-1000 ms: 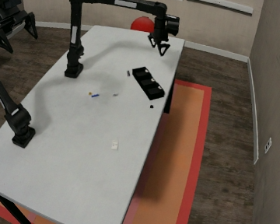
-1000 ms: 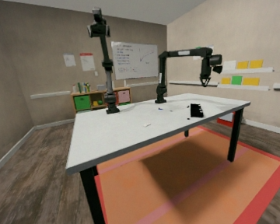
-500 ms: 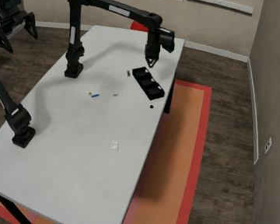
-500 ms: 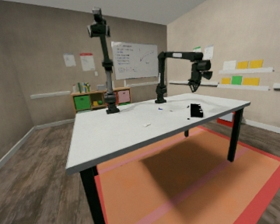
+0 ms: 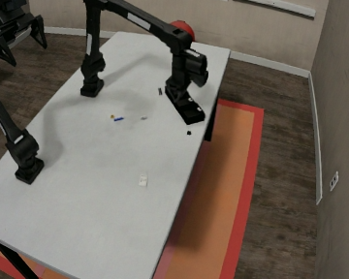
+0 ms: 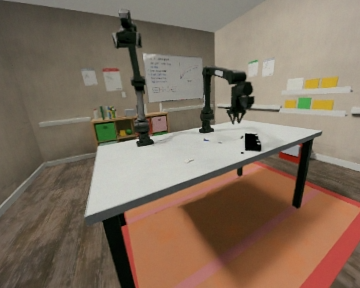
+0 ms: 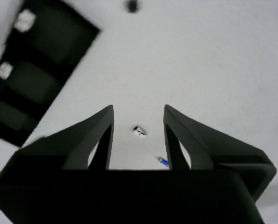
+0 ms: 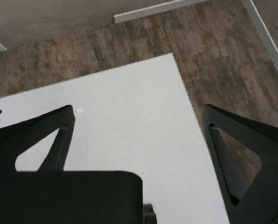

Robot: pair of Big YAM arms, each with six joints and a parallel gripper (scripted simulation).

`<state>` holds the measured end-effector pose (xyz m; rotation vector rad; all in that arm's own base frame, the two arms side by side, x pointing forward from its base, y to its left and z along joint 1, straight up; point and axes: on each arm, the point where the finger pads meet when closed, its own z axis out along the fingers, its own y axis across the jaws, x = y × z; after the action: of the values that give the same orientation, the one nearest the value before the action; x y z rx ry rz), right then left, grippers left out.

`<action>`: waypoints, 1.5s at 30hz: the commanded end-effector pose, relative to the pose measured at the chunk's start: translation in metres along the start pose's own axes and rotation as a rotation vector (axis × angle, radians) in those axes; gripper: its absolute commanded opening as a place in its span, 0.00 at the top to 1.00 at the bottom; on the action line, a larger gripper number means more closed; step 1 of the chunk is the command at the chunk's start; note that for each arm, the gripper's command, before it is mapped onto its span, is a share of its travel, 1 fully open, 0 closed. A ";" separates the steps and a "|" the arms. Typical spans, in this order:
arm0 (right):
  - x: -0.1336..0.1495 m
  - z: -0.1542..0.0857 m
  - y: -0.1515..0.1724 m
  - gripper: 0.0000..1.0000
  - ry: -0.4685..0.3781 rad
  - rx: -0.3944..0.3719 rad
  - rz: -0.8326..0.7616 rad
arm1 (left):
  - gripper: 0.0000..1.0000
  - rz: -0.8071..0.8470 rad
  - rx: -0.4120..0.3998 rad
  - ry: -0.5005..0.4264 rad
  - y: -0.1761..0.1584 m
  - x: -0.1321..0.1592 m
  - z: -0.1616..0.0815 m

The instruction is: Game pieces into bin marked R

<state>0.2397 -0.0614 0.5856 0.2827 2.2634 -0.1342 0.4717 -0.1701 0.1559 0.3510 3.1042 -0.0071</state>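
Note:
The black row of bins [image 5: 184, 104] stands near the table's right edge. It also shows in the left wrist view [image 7: 40, 65], where its white labels are too blurred to read. My left gripper [image 5: 198, 77] hangs above the table beside the bins; its fingers are partly drawn in, with nothing between them. Under it lie a small white piece [image 7: 139, 131] and a blue piece [image 7: 162, 161]. The top view shows the blue piece [image 5: 118, 119], a yellow piece [image 5: 112, 116], the white piece [image 5: 143, 117], a black piece [image 5: 188, 133] and a white piece [image 5: 142, 179]. My right gripper [image 5: 15, 34] [image 8: 138, 111] is wide open and empty, high above the table's left end.
A small dark object [image 5: 159, 91] lies just left of the bins. A red round thing [image 5: 182, 26] shows behind the left arm at the table's far edge. The right arm's base [image 5: 27, 167] and the left arm's base [image 5: 91, 87] stand along the left side.

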 end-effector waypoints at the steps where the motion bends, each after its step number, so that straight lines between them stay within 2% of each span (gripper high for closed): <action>1: -0.010 -0.014 -0.003 0.00 -0.023 0.007 0.010 | 0.61 0.157 0.000 -0.019 -0.030 -0.026 0.005; 3: -0.010 -0.014 -0.003 0.00 -0.023 0.007 0.010 | 0.61 0.157 0.000 -0.019 -0.030 -0.026 0.005; 4: -0.010 -0.014 -0.003 0.00 -0.023 0.007 0.010 | 0.61 0.251 0.002 0.004 -0.035 -0.006 0.028; 5: -0.010 -0.014 -0.003 0.00 -0.023 0.007 0.010 | 0.61 0.285 0.002 0.003 -0.043 -0.007 0.030; 6: -0.010 -0.014 -0.003 0.00 -0.023 0.007 0.010 | 0.61 0.318 0.000 -0.018 -0.055 -0.028 0.011; 9: -0.010 -0.014 -0.003 0.00 -0.023 0.007 0.010 | 0.61 0.406 0.000 -0.014 -0.081 -0.029 0.018; 10: -0.010 -0.014 -0.003 0.00 -0.023 0.007 0.010 | 0.61 0.435 0.001 -0.004 -0.085 -0.016 0.035; 12: -0.010 -0.014 -0.003 0.00 -0.023 0.007 0.010 | 0.61 0.493 0.000 -0.017 -0.106 -0.030 0.025; 18: -0.010 -0.014 -0.003 0.00 -0.023 0.007 0.010 | 0.61 0.690 0.002 -0.010 -0.154 -0.029 0.044; 20: -0.010 -0.014 -0.003 0.00 -0.023 0.007 0.010 | 0.61 0.690 0.002 -0.010 -0.154 -0.029 0.044; 21: -0.010 -0.014 -0.003 0.00 -0.023 0.007 0.010 | 0.61 0.781 0.003 -0.001 -0.159 -0.023 0.053; 22: -0.010 -0.014 -0.003 0.00 -0.023 0.007 0.010 | 0.61 0.814 0.002 -0.008 -0.172 -0.033 0.045; 34: -0.010 -0.014 -0.003 0.00 -0.023 0.007 0.010 | 0.61 1.168 0.009 -0.042 -0.271 -0.037 0.073; 37: -0.010 -0.014 -0.003 0.00 -0.023 0.007 0.010 | 0.61 1.170 0.010 -0.022 -0.277 -0.033 0.076; 42: -0.010 -0.014 -0.003 0.00 -0.023 0.007 0.010 | 0.61 1.148 0.010 -0.016 -0.316 -0.034 0.088; 44: -0.010 -0.014 -0.003 0.00 -0.023 0.007 0.010 | 0.61 1.148 0.010 -0.016 -0.317 -0.033 0.089; 45: -0.010 -0.014 -0.003 0.00 -0.023 0.007 0.010 | 0.61 1.130 0.010 -0.016 -0.307 -0.039 0.089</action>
<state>0.2397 -0.0614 0.5856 0.2827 2.2634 -0.1342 0.4300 -0.4765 0.0703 1.9823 2.3859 -0.0082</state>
